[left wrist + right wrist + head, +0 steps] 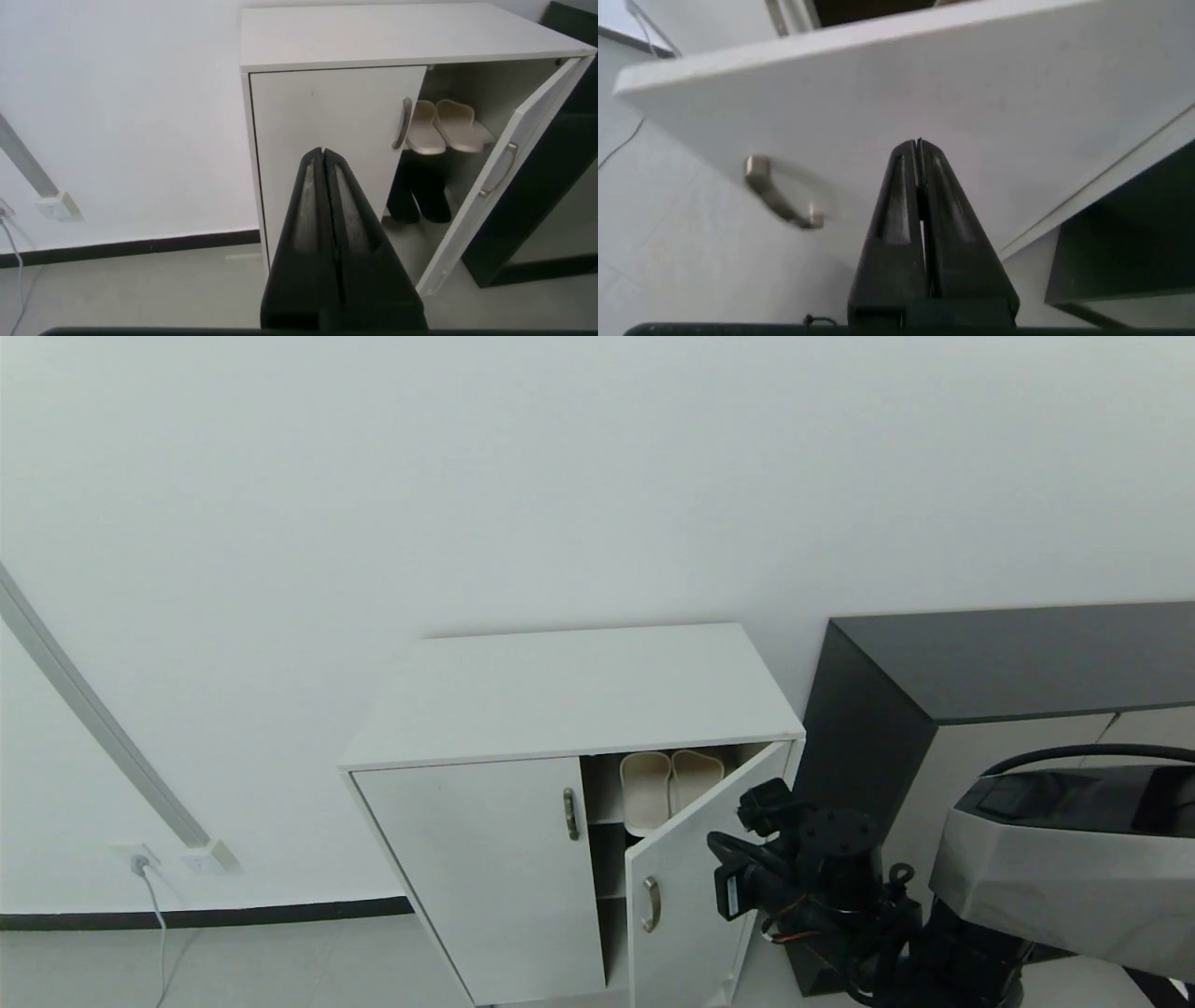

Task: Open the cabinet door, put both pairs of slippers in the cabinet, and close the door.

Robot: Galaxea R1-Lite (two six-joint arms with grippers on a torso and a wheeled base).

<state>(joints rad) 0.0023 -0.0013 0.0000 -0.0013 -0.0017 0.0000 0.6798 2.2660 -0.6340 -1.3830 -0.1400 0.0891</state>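
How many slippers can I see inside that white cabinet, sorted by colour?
Beige slippers: 2
Dark slippers: 2
Total: 4 slippers

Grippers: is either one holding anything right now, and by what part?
Nothing held. Left gripper and right gripper are both shut, empty; door handle ungrasped.
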